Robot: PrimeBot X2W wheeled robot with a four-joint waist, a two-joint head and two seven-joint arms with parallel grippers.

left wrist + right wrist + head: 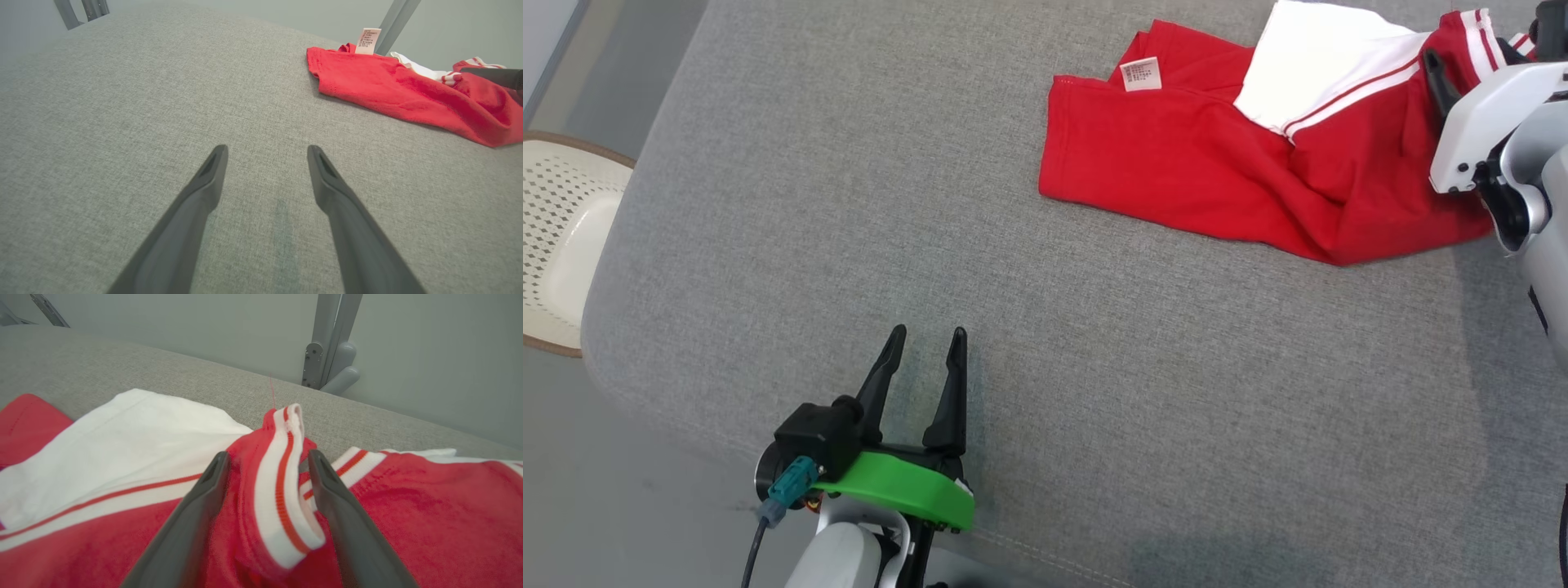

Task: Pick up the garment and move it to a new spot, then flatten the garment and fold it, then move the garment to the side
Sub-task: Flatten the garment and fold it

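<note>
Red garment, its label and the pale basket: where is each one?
red garment (1176, 163): head view, on its plain red cloth.
label (1141, 73): head view, middle of the white tag.
basket (556, 188): head view, on its perforated wall.

Items partly unseen:
- Garment: its top is running off the head view's upper edge. Its right end is lying hidden behind my right arm, which the frame is cropping too.
- Label: the print is showing too small to read.
- Right gripper: my fingers are covering the cloth on either side of the striped cuff. I am failing to tell whether they are touching it.
- Basket: the left edge is cutting it off.
</note>
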